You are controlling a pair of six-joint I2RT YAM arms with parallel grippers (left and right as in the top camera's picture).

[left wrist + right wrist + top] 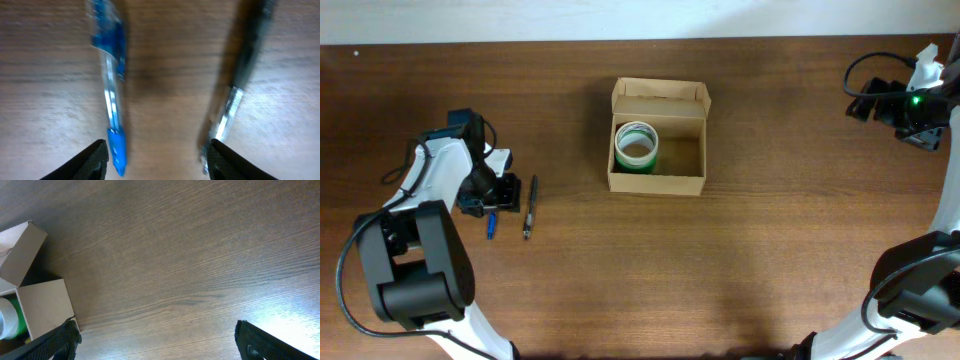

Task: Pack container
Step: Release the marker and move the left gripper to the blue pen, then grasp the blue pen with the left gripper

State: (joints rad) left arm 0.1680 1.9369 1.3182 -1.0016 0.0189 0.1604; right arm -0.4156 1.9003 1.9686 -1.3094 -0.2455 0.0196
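The tan cardboard container (657, 181) stands open at the table's middle, flap lid back, with a green and white tape roll (636, 146) in its left half. Its corner and the roll (9, 317) show at the left of the right wrist view (42, 305). A blue pen (491, 224) and a black pen (530, 206) lie side by side at the left. My left gripper (498, 193) is open low over them, the blue pen (111, 90) by its left finger and the black pen (231, 95) by its right. My right gripper (912, 112) is open and empty at the far right.
The table's back edge runs along the top of the overhead view. Bare wood (780, 230) lies between the container and the right arm. The arm bases stand at the front left (415, 275) and front right (920, 290).
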